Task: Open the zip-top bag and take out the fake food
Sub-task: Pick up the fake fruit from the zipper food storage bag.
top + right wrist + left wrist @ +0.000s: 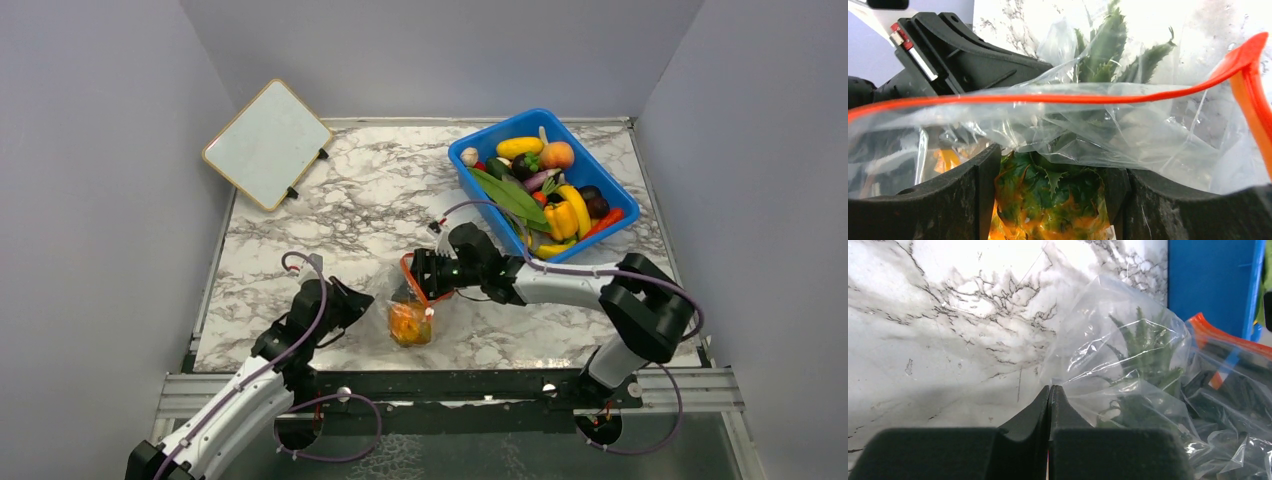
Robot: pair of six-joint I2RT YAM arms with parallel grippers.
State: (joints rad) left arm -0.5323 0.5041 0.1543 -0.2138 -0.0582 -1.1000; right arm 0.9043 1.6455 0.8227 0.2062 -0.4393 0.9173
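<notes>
Black arm bases (310,420) edge a marble table (330,230), grey walls (90,150) around; left gripper (1049,390) pinches zip-top bag (1128,355).

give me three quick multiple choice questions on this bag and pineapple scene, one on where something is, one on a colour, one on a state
1. Where does the blue bin stand on the table?
A. near left corner
B. far right part
C. centre

2. What colour is the zip strip of the zip-top bag?
A. red-orange
B. green
C. white

3. How does the left gripper stand?
A. wide open above the bag
B. out of view
C. shut, pinching bag plastic

Answers:
1. B, the top view shows the bin of toy food at the far right.
2. A, the right wrist view shows a red-orange strip along the open mouth, above the pineapple.
3. C, the left wrist view shows its fingers pressed together on the bag's edge.
</notes>
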